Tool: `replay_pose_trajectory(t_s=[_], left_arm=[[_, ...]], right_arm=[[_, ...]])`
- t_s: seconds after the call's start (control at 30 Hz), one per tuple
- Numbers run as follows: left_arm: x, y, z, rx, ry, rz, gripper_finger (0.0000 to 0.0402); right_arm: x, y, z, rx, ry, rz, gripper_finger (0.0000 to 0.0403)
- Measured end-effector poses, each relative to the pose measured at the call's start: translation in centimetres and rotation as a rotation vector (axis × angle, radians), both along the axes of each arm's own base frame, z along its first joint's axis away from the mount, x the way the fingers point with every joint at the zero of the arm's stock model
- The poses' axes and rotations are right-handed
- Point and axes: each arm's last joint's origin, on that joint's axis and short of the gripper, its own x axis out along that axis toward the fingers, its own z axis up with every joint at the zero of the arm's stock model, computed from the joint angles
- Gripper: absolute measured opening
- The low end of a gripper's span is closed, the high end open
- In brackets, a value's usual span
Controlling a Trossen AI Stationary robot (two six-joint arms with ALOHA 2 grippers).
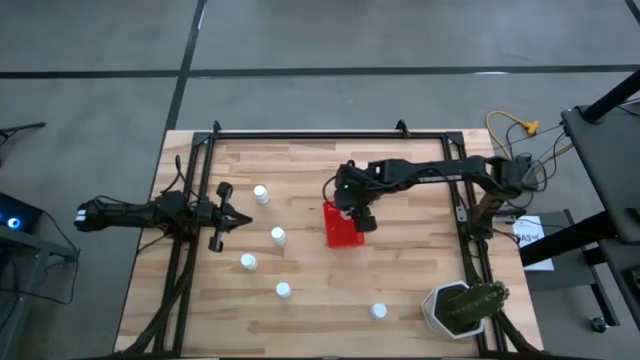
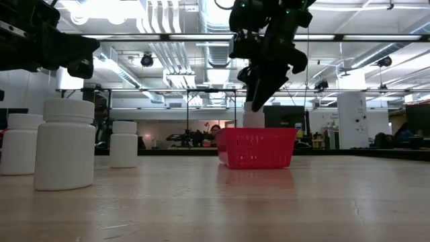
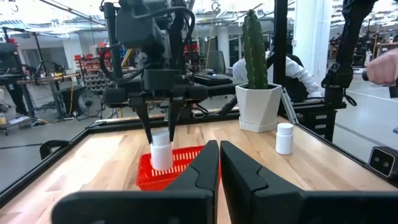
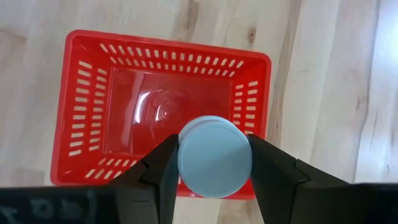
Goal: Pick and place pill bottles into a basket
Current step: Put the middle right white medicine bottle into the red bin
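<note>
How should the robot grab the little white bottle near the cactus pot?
From straight above, closing on its cap and upper sides. The bottle stands upright and round, with bare table around it, and the pot stands apart, so fingers fit either side.

The red slotted basket (image 1: 344, 227) is set upright near the worktop's centre, its floor bare. One white capped pill bottle (image 4: 214, 156) is held upright just above its rim, clamped between the right pincer's (image 4: 213, 163) fingers. Five more bottles are stood upright on the worktop: at 10 o'clock (image 1: 261, 194), 9 o'clock (image 1: 278, 236), 8 o'clock (image 1: 248, 262), 7 o'clock (image 1: 284, 291) and 5 o'clock (image 1: 378, 311) of the basket
</note>
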Motion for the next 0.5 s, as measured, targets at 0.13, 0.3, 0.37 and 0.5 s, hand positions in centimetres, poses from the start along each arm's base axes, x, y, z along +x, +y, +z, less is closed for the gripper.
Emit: replay_pose_trajectory(t_s=[0.13,0.3,0.37,0.5], left_arm=[[0.00,0.00,0.01,0.000,-0.001,-0.001,0.0000],[0.00,0.00,0.00,0.000,0.000,0.000,0.0000],[0.00,0.00,0.00,0.000,0.000,0.000,0.0000],[0.00,0.00,0.00,0.000,0.000,0.000,0.0000]], right_arm=[[-0.02,-0.09,0.00,-0.003,-0.004,0.002,0.0148],[-0.10,-0.48,-0.11,-0.009,-0.012,-0.005,0.0148],[-0.07,-0.64,-0.15,-0.011,-0.014,-0.007,0.0148],[-0.12,-0.84,-0.68,-0.010,0.003,-0.011,0.0148]])
